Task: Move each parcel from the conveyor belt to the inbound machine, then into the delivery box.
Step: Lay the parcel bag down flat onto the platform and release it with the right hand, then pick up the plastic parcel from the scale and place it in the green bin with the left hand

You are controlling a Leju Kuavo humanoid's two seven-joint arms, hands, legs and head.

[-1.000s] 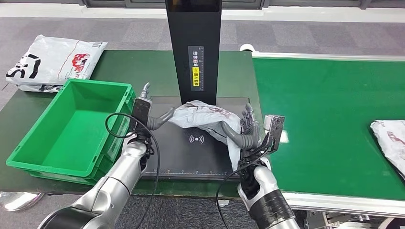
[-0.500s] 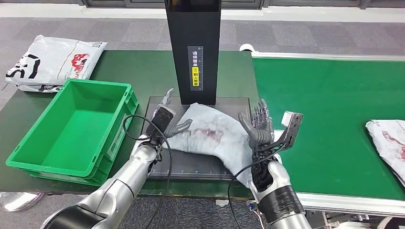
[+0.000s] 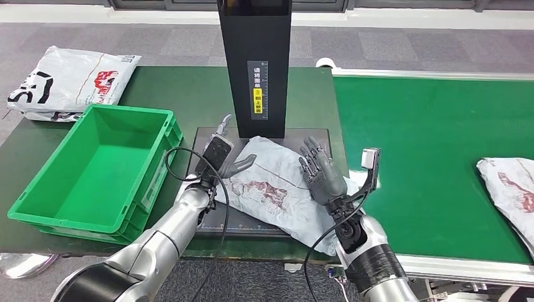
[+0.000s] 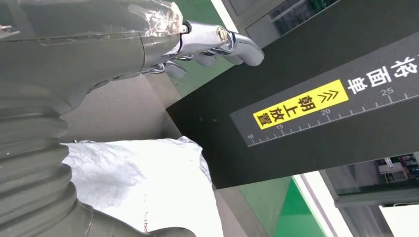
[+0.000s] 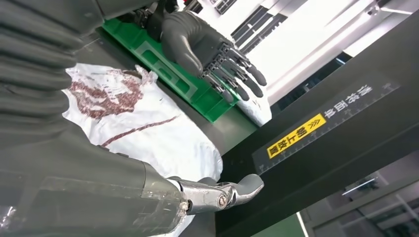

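Note:
A crumpled white parcel (image 3: 271, 194) with red print lies flat on the inbound machine's black platform (image 3: 302, 135), in front of its black column (image 3: 255, 63). My left hand (image 3: 228, 163) hovers open at the parcel's left edge, thumb close to the bag. My right hand (image 3: 321, 175) is open just above the parcel's right side, holding nothing. The right wrist view shows the parcel (image 5: 133, 123) below my right hand (image 5: 74, 163), with my left hand (image 5: 207, 44) spread beyond it. The left wrist view has my left hand (image 4: 99, 49) over the parcel (image 4: 133, 182). Another parcel (image 3: 511, 189) lies on the green conveyor belt (image 3: 428, 132).
A green delivery box (image 3: 94, 167) stands open left of the machine, with nothing inside. Behind it, at the table's far left corner, lie two stacked white parcels (image 3: 69, 78). The belt's white front rail (image 3: 453, 267) runs along the right.
The parcel spread flat on the platform, print up. Both hands stayed open beside it. The conveyor parcel crept left.

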